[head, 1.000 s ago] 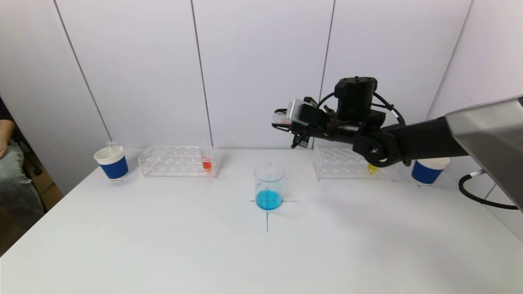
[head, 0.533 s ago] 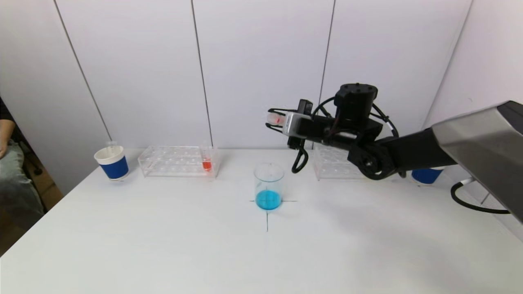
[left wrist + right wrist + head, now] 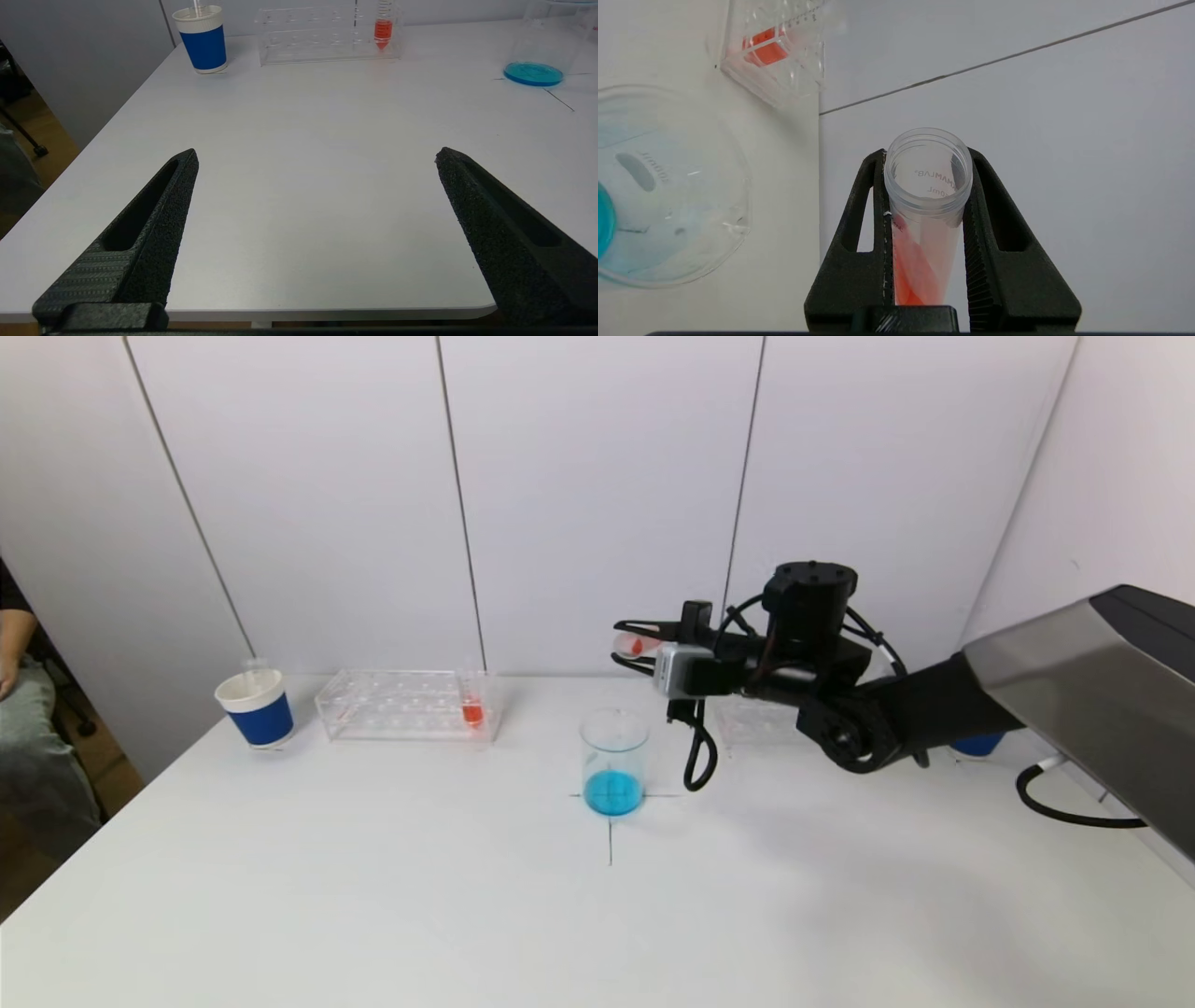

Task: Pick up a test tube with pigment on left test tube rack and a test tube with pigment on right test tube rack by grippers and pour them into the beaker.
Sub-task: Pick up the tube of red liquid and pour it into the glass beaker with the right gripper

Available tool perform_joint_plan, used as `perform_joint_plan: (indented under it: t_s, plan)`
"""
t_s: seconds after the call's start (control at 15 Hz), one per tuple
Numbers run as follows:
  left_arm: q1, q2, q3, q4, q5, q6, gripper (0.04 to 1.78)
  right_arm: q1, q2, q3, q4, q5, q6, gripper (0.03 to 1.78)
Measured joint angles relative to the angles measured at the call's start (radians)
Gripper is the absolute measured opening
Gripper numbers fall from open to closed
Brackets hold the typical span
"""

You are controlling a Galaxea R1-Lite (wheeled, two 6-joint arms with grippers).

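Note:
My right gripper [image 3: 635, 642] is shut on a clear test tube [image 3: 924, 219] holding red-orange pigment, tilted near horizontal, its open mouth pointing left. It hangs above and just right of the glass beaker [image 3: 613, 761], which holds blue liquid on the cross mark. The beaker also shows in the right wrist view [image 3: 668, 186]. The left rack [image 3: 406, 705] holds one tube of red pigment [image 3: 472, 709]. The right rack [image 3: 756, 723] is mostly hidden behind my arm. My left gripper [image 3: 315, 158] is open and empty over the table's near left part, out of the head view.
A blue paper cup [image 3: 257, 707] stands left of the left rack with a clear tube in it. Another blue cup [image 3: 976, 745] is partly hidden behind my right arm. A person sits at the far left edge [image 3: 23, 709].
My right gripper has lowered and rolled, carrying the tube down toward the beaker; the tube has stayed near horizontal. The left arm has not moved.

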Motion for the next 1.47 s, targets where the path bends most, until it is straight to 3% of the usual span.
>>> perform_joint_plan:
  t_s: [0.47,1.2,1.47]
  plan:
    - [0.000,0.000,0.000,0.000,0.000,0.000,1.78,-0.007,-0.004,0.059,-0.044,0.012,-0.116,0.48]
    - [0.000,0.000,0.000,0.000,0.000,0.000,1.78,-0.007,0.003,0.078,-0.129,0.057,-0.143,0.48]
    - [0.000,0.000,0.000,0.000,0.000,0.000,1.78,-0.007,0.022,0.091,-0.176,0.068,-0.188,0.48]
